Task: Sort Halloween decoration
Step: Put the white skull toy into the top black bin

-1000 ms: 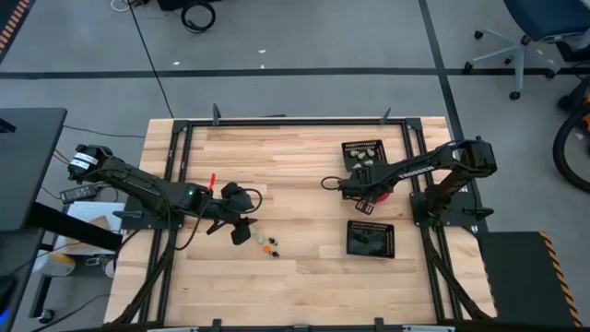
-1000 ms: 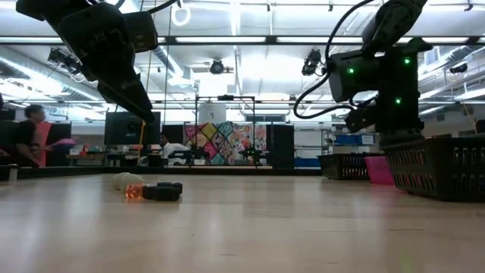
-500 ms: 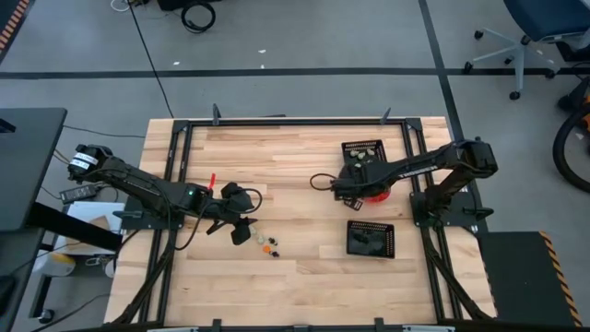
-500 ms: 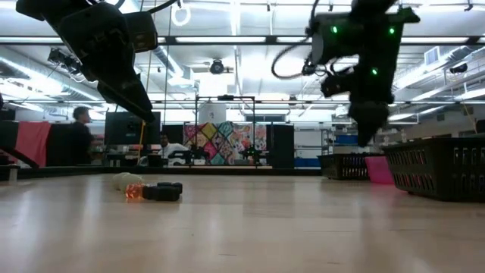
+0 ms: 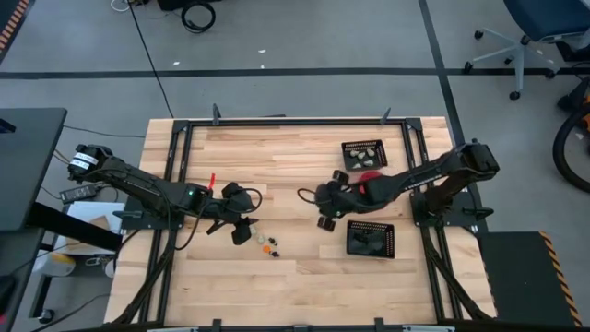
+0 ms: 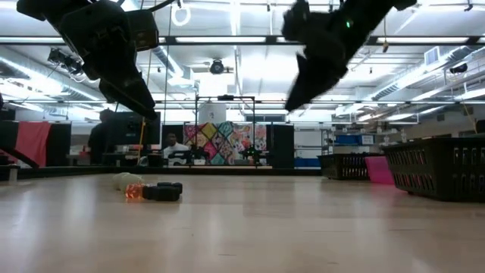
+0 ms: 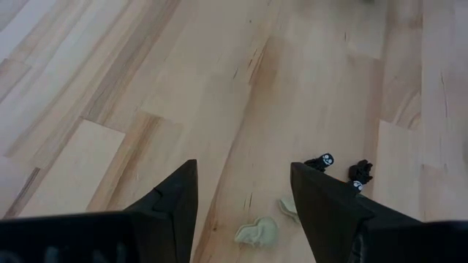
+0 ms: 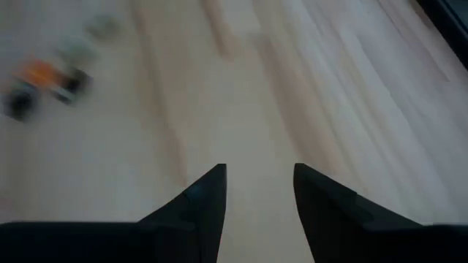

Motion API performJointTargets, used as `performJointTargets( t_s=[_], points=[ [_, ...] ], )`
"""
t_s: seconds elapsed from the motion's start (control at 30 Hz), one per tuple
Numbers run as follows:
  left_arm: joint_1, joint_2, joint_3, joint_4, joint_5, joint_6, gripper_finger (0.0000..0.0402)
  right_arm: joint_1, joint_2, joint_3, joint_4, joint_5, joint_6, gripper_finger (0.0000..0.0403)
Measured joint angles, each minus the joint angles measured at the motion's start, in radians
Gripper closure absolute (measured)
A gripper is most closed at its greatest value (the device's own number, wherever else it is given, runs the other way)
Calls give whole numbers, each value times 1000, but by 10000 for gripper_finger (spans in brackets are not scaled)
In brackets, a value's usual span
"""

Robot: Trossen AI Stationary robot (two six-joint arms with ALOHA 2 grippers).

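The Halloween decoration is a small cluster of orange, black and cream trinkets (image 5: 268,245) lying on the wooden table, left of centre; it also shows in the low view (image 6: 151,190). My left gripper (image 5: 243,231) hovers open just left of the cluster, slanting down. In its wrist view (image 7: 245,172) a cream trinket (image 7: 257,232) and black ones (image 7: 320,161) lie past the fingers. My right gripper (image 5: 319,197) is open and empty above the table's middle, slanting down toward the cluster (image 8: 45,79); its own view (image 8: 259,172) shows bare wood between the fingers.
Two black mesh trays stand on the right half, one far (image 5: 362,152) and one near (image 5: 370,238), each with a few trinkets inside. A red bowl (image 5: 370,174) sits between them, partly under my right arm. Bare wood lies between the cluster and the trays.
My right gripper has swung away from the bowl and trays toward the table's left, toward the cluster, rising and tipping from pointing nearly straight down to a forward slant. Its fingers have kept the same gap.
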Motion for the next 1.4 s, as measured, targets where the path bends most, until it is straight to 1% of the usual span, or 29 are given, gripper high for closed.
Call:
performJointTargets(
  t_s=[0.13,0.2,0.33,0.5,0.6,0.7,0.87,1.03,1.1,1.23,1.4],
  points=[
    [0,0,0,0,0,0,209,44,11,1,172,-26,-53,240],
    [0,0,0,2,0,1,209,66,25,-1,228,-27,-76,240],
    [0,0,0,7,0,1,209,94,97,-1,376,-35,-110,240],
    [0,0,-1,3,-7,2,209,111,213,-1,571,-95,-118,240],
    [0,0,-1,0,-11,2,209,115,281,9,656,-128,-117,240],
    [0,0,-1,-3,-14,3,209,119,352,63,663,-142,-120,240],
    [0,0,-1,-6,-15,3,209,129,490,214,658,-158,-185,240],
    [0,0,-1,-24,-15,3,209,126,596,346,620,-163,-235,237],
    [0,0,0,-34,-15,2,209,119,633,395,606,-163,-248,230],
    [0,0,0,-60,-15,2,209,105,683,449,602,-162,-266,207],
    [0,0,0,-73,-15,0,209,78,698,460,602,-162,-267,178]
  ],
)
